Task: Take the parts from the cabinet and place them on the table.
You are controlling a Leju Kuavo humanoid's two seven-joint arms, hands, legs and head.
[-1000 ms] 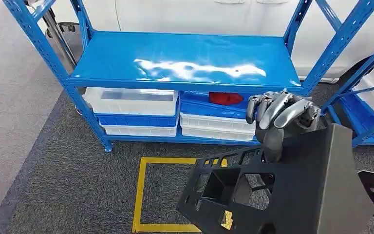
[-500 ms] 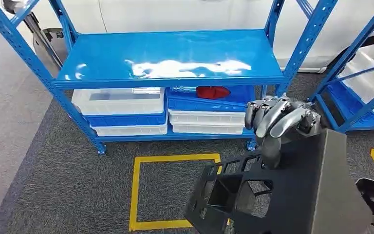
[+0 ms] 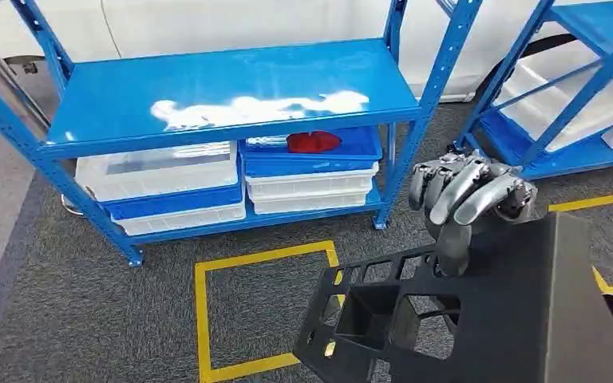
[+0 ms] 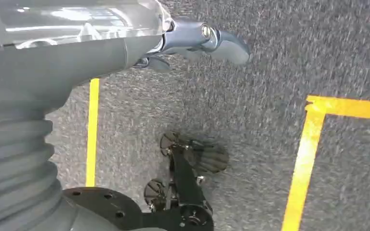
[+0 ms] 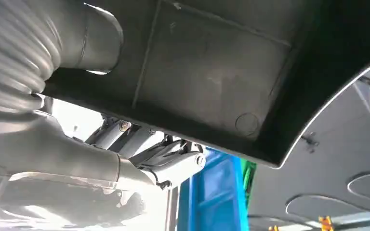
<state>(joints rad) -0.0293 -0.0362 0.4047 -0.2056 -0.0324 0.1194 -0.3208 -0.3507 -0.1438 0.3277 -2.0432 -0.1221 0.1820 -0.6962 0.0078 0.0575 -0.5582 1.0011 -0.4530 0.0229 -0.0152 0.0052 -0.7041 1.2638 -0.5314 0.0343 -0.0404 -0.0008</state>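
The part (image 3: 479, 319) looks like matt black plastic, the rack shelf (image 3: 223, 96) glossy painted metal, the floor (image 3: 80, 311) rough carpet.

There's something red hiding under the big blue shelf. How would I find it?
Start at the blue metal shelf rack and look beneath its shiny top board. On the lower level sit stacked white and blue plastic bins. The small red object lies in the top blue bin of the right-hand stack, the only red thing there.

right hand (image 3: 471, 195) gripping, left hand (image 4: 192, 41) hanging
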